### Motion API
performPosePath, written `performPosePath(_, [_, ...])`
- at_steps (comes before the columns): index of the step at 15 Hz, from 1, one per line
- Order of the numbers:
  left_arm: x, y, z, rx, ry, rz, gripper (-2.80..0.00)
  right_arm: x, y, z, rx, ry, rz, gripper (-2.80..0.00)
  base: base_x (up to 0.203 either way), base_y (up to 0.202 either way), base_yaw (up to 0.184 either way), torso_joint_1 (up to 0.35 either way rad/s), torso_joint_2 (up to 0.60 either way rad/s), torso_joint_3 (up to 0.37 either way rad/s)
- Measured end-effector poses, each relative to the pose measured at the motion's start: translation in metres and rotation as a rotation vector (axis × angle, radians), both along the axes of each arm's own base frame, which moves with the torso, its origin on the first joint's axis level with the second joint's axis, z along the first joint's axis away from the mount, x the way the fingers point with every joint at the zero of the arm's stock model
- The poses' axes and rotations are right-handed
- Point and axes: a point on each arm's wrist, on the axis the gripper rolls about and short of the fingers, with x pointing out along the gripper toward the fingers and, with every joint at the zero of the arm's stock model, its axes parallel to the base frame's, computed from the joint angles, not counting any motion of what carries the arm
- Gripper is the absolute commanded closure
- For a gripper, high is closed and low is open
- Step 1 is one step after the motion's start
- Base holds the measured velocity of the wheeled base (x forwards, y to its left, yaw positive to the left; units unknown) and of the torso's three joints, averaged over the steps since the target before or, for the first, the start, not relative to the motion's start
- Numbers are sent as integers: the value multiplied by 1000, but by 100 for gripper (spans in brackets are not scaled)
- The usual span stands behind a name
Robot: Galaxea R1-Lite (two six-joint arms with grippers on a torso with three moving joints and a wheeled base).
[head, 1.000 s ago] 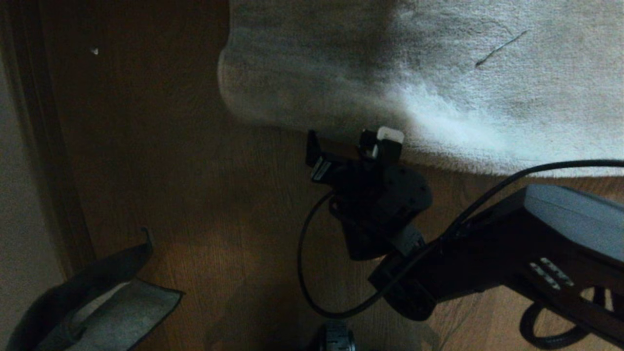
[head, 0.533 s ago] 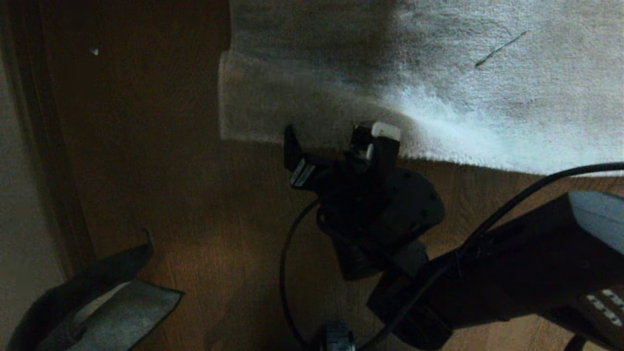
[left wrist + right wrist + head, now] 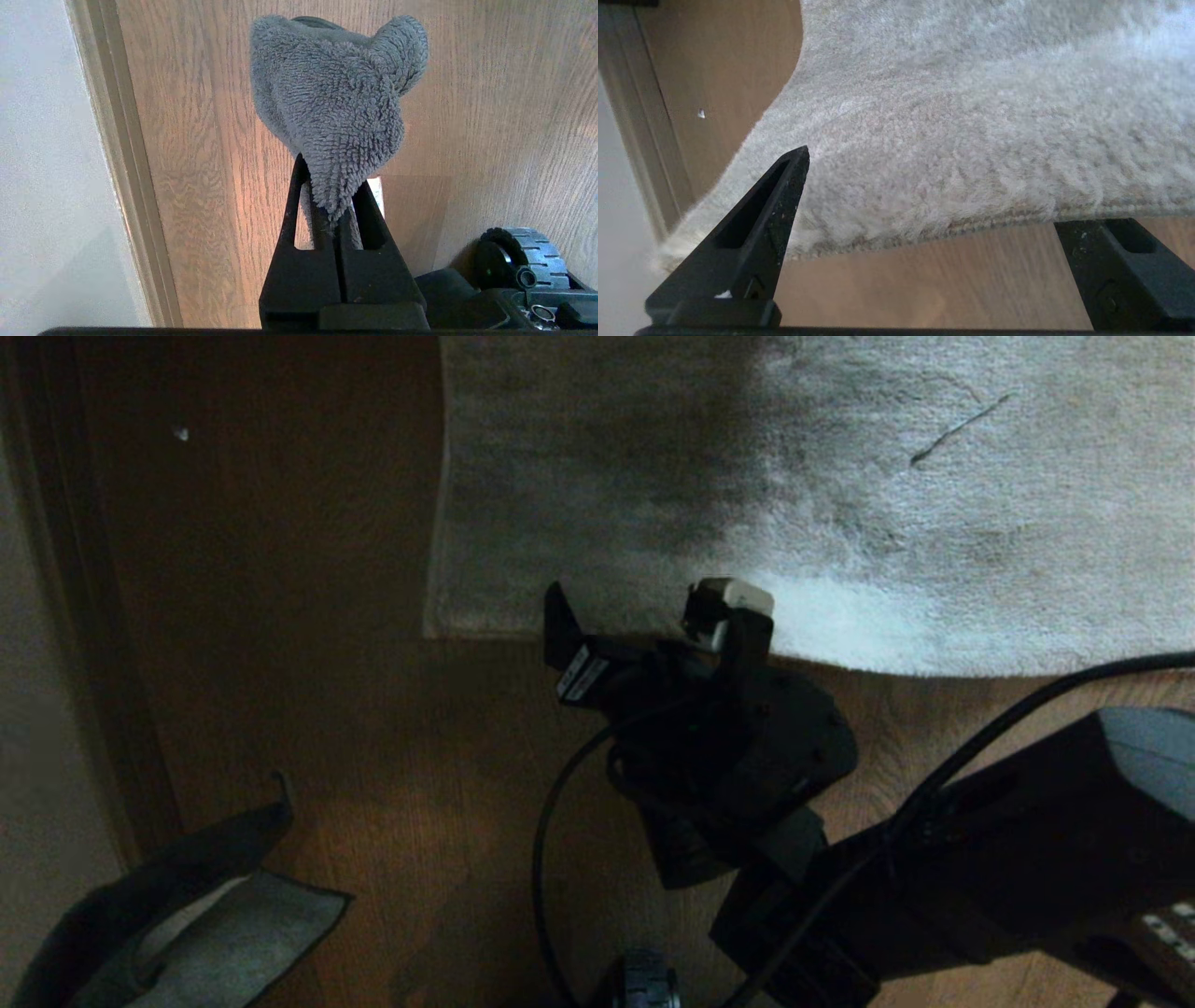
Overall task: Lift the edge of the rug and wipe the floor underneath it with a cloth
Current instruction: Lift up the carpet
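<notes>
The right gripper [image 3: 644,621], jaws spread wide and empty, sits at the rug edge [image 3: 924,233] raised off the floor [image 3: 392,784] near the rug's corner. The left gripper [image 3: 334,205] pinches the cloth [image 3: 331,102] beside the baseboard [image 3: 121,163]. Closing too high would likely snag pile only, and the edge could slip free.

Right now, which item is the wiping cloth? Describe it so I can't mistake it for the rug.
Start from the large pale rug covering the far floor, then look near left, by the wall. The cloth hangs pinched in the shut left gripper: small, darker grey, shaggy and crumpled, unlike the rug.
</notes>
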Motion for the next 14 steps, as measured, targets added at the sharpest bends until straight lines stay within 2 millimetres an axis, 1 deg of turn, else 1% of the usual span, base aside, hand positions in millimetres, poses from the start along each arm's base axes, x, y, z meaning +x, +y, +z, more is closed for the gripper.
performPosePath(6, [0, 0, 0, 0, 0, 0, 0, 7, 3, -15, 139, 76, 58, -280, 0, 0, 0, 0, 0, 0])
performPosePath(9, [0, 0, 0, 0, 0, -1, 0, 16, 2, -23, 207, 109, 72, -280, 0, 0, 0, 0, 0, 0])
performPosePath(14, [0, 0, 0, 0, 0, 0, 0, 34, 2, -32, 384, 157, 112, -280, 0, 0, 0, 0, 0, 0])
